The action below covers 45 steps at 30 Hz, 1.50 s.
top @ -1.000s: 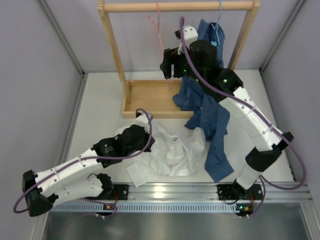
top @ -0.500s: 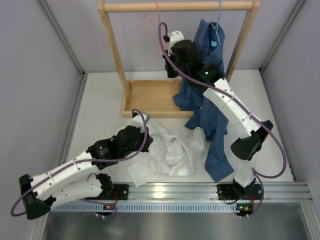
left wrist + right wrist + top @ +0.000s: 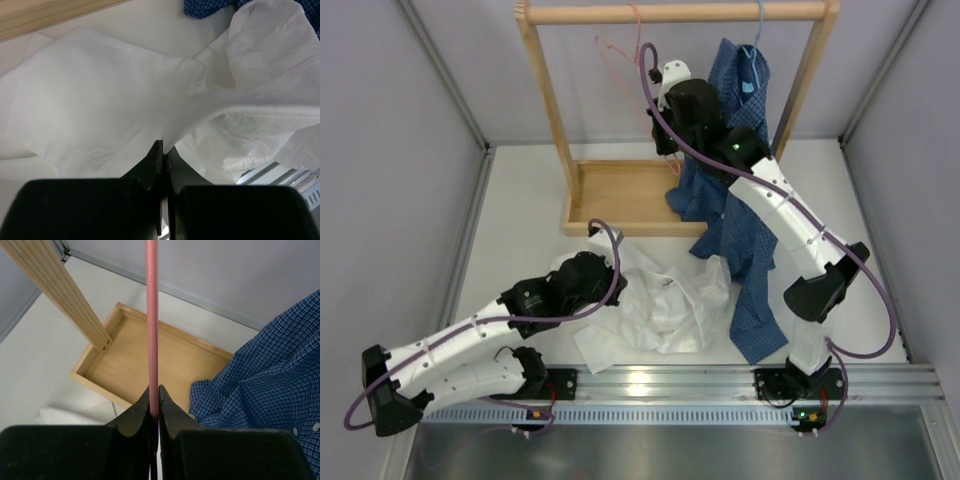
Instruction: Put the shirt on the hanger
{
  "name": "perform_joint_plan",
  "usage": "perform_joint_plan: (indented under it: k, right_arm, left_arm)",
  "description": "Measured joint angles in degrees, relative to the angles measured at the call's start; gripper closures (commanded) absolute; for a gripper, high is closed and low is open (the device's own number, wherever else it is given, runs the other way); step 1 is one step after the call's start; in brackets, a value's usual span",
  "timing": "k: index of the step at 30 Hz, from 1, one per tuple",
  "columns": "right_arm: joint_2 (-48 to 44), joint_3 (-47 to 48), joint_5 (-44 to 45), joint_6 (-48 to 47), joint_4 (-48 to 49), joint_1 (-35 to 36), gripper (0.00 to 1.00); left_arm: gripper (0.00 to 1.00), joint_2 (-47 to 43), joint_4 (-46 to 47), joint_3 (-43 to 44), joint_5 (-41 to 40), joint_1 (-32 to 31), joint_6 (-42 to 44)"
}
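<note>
Your left end effector (image 3: 161, 146) is clenched on a fold of the shirt (image 3: 90, 100); shirt lies crumpled on the worktop (image 3: 520, 220) beside the wooden rack (image 3: 546, 100); your right end effector (image 3: 154, 390) is grasping the hanger (image 3: 151, 315) wire, up at the rack.

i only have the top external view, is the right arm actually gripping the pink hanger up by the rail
observer: yes. In the right wrist view the right gripper has its jaws shut on the pink hanger, whose wire runs straight up between them.
operator: and does the left have the white shirt
observer: the left wrist view shows the left gripper with its jaws closed on a fold of the white shirt.
operator: which part of it
observer: I cannot tell for sure. A thick stitched band, maybe the collar, arches just right of the jaws.
</note>
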Motion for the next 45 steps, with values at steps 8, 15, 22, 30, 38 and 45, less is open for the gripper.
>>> perform_joint_plan:
  k: [8,15,22,30,38,45]
  right_arm:
    - [-3.30,-4.46,0.81,0.11,2.56,0.00,1.00]
    - [-7.04,-7.08,0.44,0.37,4.92,-0.02,1.00]
    - [-8.33,-7.08,-1.57,-0.11,7.13,-0.02,1.00]
    - [-19.78,-23.17,-8.48,-0.52,9.11,-0.02,1.00]
    - [-45.31,-50.62,-19.21,1.40,9.90,-0.02,1.00]
    - [-73.55,-71.60,-24.09,6.60,8.11,-0.02,1.00]
  left_arm:
    - [1.00,-0.02,0.00,-0.15,0.17,0.00,-0.28]
    - [1.00,-1.27,-0.02,-0.48,0.15,0.00,-0.50]
    - [1.00,-2.80,-0.04,-1.55,-0.15,0.00,-1.05]
    - [1.00,-3.85,-0.76,-1.77,-6.34,0.00,-4.96]
    - [1.00,1.29,-2.56,2.05,-11.69,3.48,-7.78]
    - [1.00,7.10,-2.08,4.57,-5.75,17.05,-8.92]
